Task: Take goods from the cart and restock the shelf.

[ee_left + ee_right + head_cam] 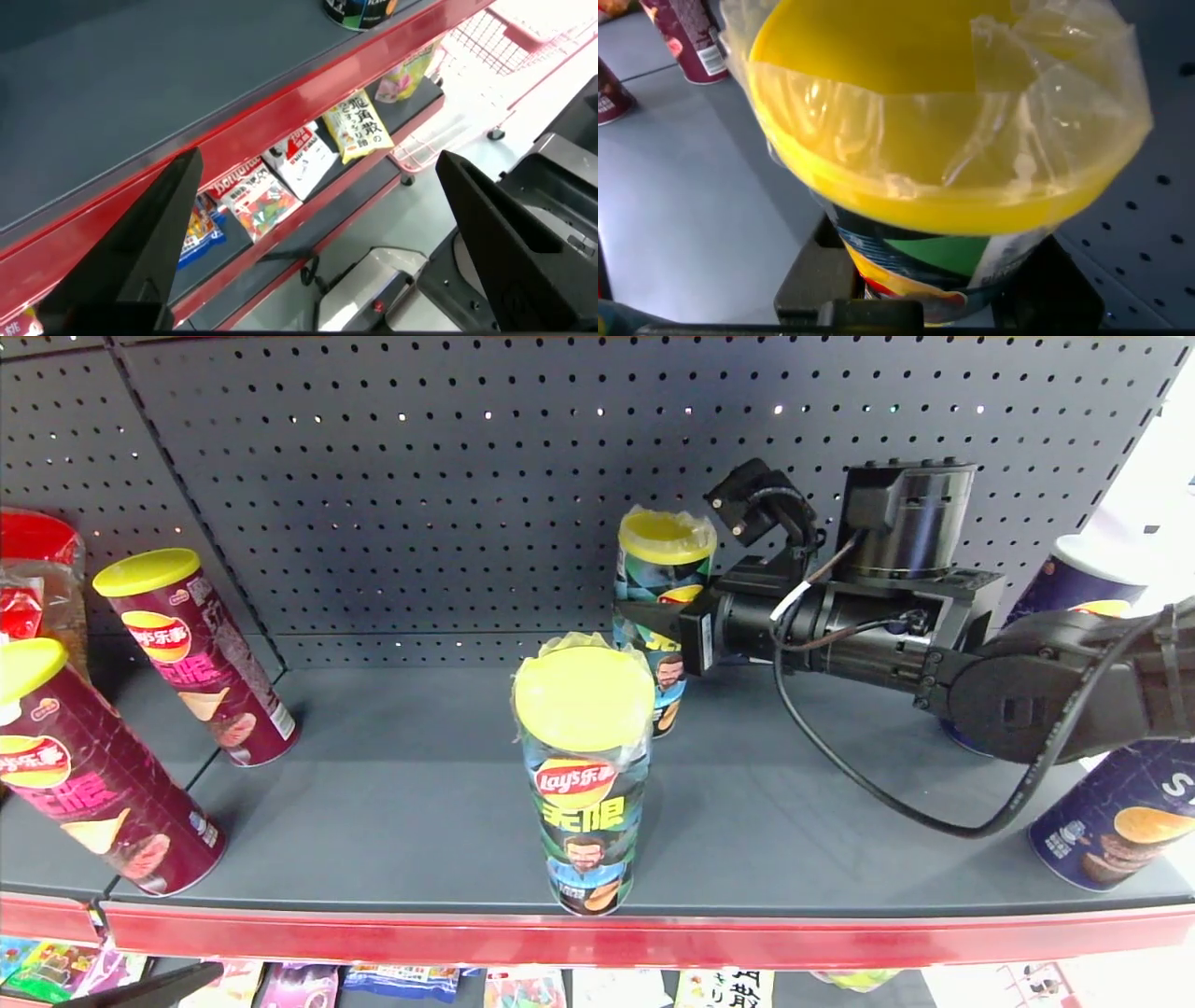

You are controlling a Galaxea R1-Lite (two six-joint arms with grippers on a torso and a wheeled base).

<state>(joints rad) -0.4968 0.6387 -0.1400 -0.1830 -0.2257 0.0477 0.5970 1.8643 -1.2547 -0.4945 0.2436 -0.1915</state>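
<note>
**Left jaws:** wide open, empty, by the red front lip of the shelf (401, 803). Lower-tier packets (299, 163) show between them, with the pink cart (523, 47) beyond.

**Front can** (585, 784): upright, with a yellow lid and a green-blue label bearing a red-and-yellow logo. It stands nearer than the right jaws and well apart from them.

**Rear can** (665, 555): same label, film-wrapped yellow lid, upright near the pegboard (467, 476), clamped between the right jaws.

**Maroon cans** (201, 653): far left of those jaws.

**Blue cans** (1116, 821): to their right, beside the arm.

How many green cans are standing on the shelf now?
2. One green can stands at the shelf's front edge, in the middle. The other stands behind it near the pegboard, at the right end effector. The arm may hide more.
</note>
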